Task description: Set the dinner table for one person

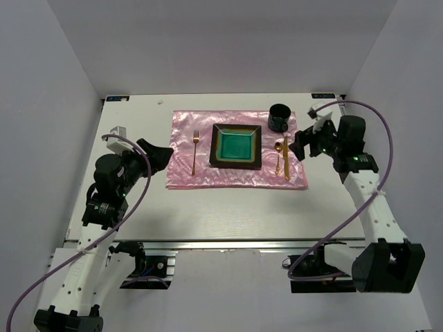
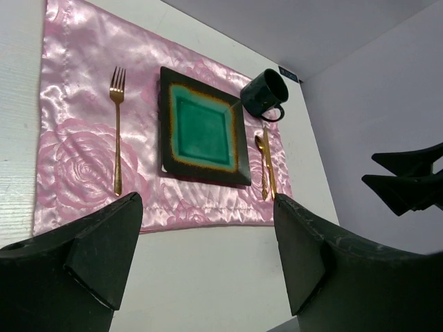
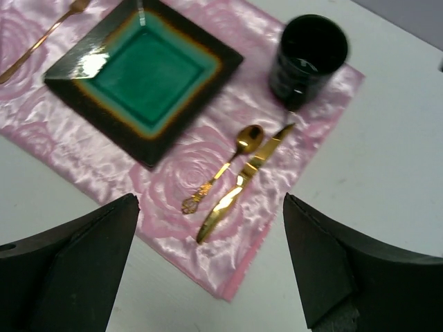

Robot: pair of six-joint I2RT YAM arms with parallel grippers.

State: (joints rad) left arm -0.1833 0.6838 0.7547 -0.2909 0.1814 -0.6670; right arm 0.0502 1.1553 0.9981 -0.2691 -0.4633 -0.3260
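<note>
Dinner table (image 1: 228, 207): placemat (image 1: 187, 176) centre-far. Plate (image 1: 236, 146) mid-mat, fork (image 1: 195, 152) to its left, spoon (image 1: 278, 155) and knife (image 1: 286, 158) to its right, mug (image 1: 279, 117) at far-right corner. Conventional single setting, judged complete. Left gripper (image 1: 168, 153) and right gripper (image 1: 297, 146): jaws wide, empty, flanking mat.

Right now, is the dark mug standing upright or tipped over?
Upright. The mug stands on its base at a corner of the placemat, its round mouth facing up in the top and right wrist views.
</note>
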